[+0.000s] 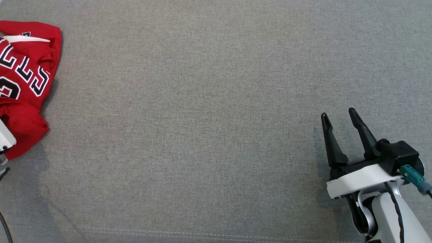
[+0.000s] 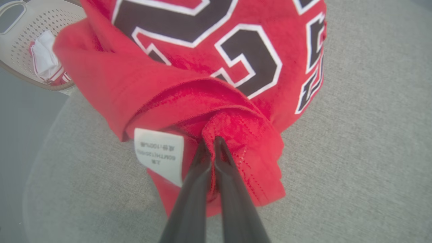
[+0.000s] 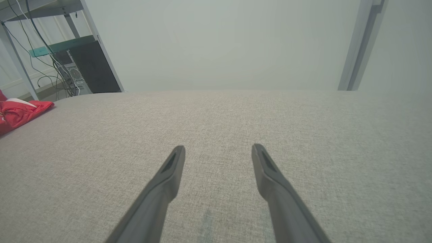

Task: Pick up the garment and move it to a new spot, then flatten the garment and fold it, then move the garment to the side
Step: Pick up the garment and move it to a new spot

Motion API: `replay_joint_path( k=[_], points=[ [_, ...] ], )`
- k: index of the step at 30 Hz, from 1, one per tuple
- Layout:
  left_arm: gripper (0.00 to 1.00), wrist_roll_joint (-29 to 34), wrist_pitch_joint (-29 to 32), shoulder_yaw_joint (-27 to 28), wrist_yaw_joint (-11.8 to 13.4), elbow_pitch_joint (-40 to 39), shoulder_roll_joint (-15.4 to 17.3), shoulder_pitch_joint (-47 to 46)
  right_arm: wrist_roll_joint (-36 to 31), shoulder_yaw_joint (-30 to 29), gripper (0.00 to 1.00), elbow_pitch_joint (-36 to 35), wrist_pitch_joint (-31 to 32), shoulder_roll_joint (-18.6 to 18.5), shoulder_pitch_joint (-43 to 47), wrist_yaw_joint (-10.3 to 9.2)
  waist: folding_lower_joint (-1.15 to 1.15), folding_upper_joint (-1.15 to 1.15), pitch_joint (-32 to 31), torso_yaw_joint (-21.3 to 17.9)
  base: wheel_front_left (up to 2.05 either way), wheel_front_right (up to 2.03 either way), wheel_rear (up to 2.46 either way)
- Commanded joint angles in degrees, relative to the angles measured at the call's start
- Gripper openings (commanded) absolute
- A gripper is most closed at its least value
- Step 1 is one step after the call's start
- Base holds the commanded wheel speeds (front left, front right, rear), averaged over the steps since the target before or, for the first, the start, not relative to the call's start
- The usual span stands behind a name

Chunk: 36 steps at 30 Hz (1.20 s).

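Head view: red garment with black-and-white lettering lies crumpled at the far left edge of the grey cloth-covered table. A pale part of the left arm sits against its lower edge. Right claw at lower right, fingers spread, nothing between them, well apart from the garment.

Left wrist view: left claw pressed together, pinching a bunched fold of the garment's hem. White care label just beside the fingers, to their left. Large numerals face up further along the cloth. Perforated beige basket at upper left, beyond the table's edge, with white-and-red cloth inside.

Right wrist view: right claw low over bare table, fingers wide apart. A corner of the garment shows at the far left. Beyond the table, a dark computer tower with cables.
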Motion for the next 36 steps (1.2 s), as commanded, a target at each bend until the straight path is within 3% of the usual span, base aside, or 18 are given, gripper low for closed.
replay_joint_path(
  k=[1,13,22,26,36],
  points=[
    [0.00,0.34,-0.68,1.16,0.64,-0.98,4.21,-0.44,0.55,1.11,1.00,-1.76,-0.77,0.02,-0.64,0.42,0.00,0.00,-0.15,-0.07,0.00,0.00,0.00],
    [0.00,4.63,-8.73,-1.78,-0.76,-10.59,6.23,-5.15,1.14,-1.58,1.00,-3.21,-0.77,0.80,0.55,0.42,0.00,0.00,-2.89,1.42,0.00,0.00,0.00],
    [0.00,8.34,-13.86,-4.48,0.70,-25.10,5.33,-5.72,1.42,-3.26,1.00,-4.30,-0.77,1.70,1.45,0.42,0.00,0.00,-5.81,0.46,0.00,0.00,0.00],
    [0.00,8.87,-14.53,-6.12,1.81,-33.18,2.79,-3.79,1.55,-4.32,1.00,-5.10,-0.77,2.07,2.06,0.42,0.00,0.00,-6.89,-0.98,0.00,0.00,0.00],
    [0.00,7.51,-15.61,-12.90,5.02,-49.00,-9.83,3.88,1.60,-5.11,1.00,-7.49,-0.77,2.70,2.96,0.42,0.00,0.00,-6.92,-8.65,0.00,0.00,0.00]
  ],
)
